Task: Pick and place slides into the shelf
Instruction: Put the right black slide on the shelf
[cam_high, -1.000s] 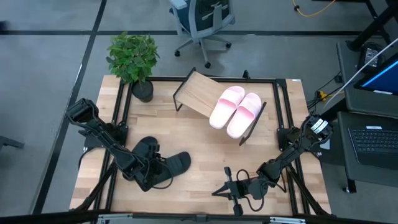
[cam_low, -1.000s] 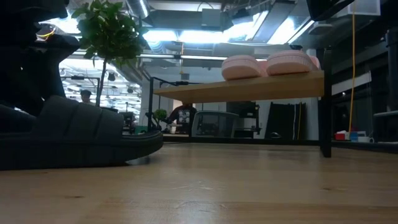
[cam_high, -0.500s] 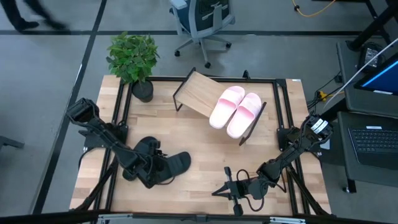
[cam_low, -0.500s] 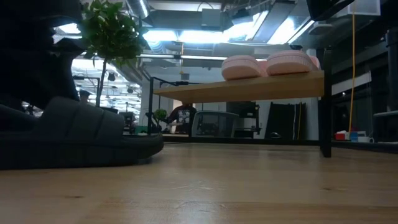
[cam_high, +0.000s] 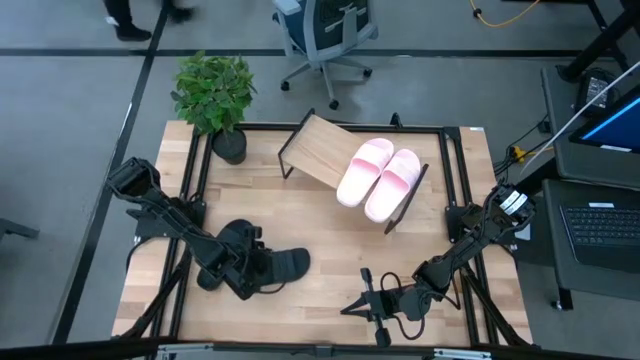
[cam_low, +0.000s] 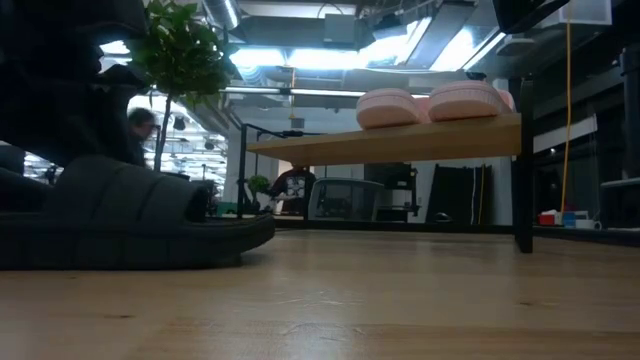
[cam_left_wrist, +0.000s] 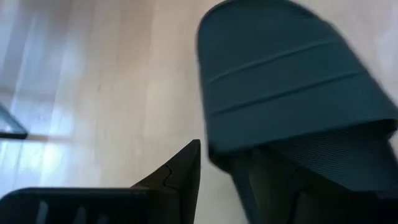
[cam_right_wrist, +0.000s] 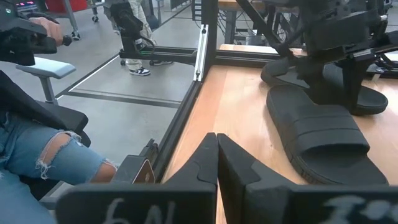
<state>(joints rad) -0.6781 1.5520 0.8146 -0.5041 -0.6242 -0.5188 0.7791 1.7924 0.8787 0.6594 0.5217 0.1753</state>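
Two black slides lie sole-down on the table's left near part, one (cam_high: 235, 242) farther back and one (cam_high: 283, 265) nearer the near edge; the nearer one fills the low view's lower left. My left gripper (cam_high: 248, 272) is open over the nearer slide's heel half. One finger (cam_left_wrist: 180, 174) stands outside its side wall (cam_left_wrist: 214, 149), behind the strap (cam_left_wrist: 292, 87). Two pink slides (cam_high: 363, 170) (cam_high: 393, 183) rest side by side on the slanted wooden shelf (cam_high: 315, 150). My right gripper (cam_right_wrist: 216, 155) is shut and waits near the table's near right edge (cam_high: 372, 300). My left gripper comes at the nearer black slide from above, at its heel half (cam_left_wrist: 273, 180). A strip of bare table shows between the visible finger and the slide's side. The other finger is lost against the dark footbed, so I cannot tell whether it touches.
A potted plant (cam_high: 213, 95) stands at the far left corner. Black frame rails (cam_high: 195, 180) run along the table's edges. Bare wood lies between the black slides and the shelf (cam_low: 390, 142). A seated person's knee (cam_right_wrist: 43, 149) shows beside the table.
My left gripper has shifted a little over the nearer black slide. That slide has slid slightly toward the table's right and turned a bit, so its open toe now shows in the low view. The other slides and my right arm have kept still.
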